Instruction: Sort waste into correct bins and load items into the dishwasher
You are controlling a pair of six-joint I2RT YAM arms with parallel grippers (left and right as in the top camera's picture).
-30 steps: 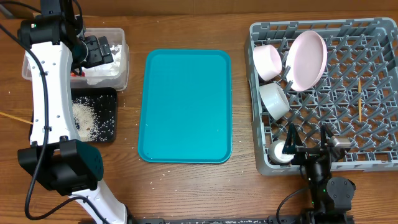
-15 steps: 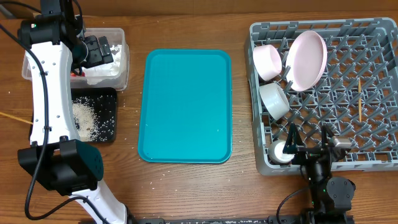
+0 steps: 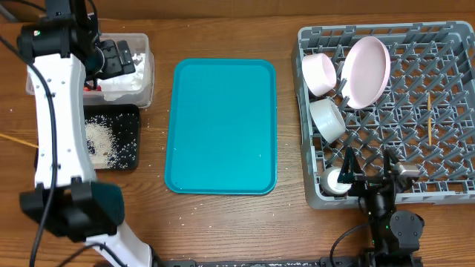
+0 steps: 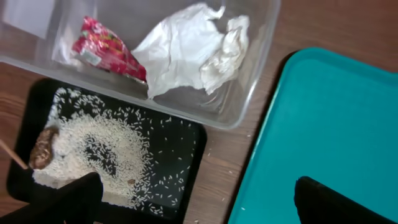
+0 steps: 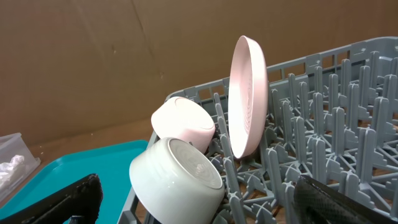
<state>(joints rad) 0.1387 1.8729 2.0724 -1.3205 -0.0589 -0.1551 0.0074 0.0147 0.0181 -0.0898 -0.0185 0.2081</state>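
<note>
Wooden tabletop [image 3: 223,222], bare teal tray [image 3: 220,126]: sorting looks nearly done. Left gripper [image 4: 199,208] and right gripper [image 3: 369,165] both gape wide, holding nothing. A possible stray chopstick [image 3: 16,139] by the black tray [image 3: 130,117] needs fetching.

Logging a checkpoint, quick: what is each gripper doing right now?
Left gripper: jaws open, holding nothing.
Right gripper: jaws open, holding nothing.
</note>
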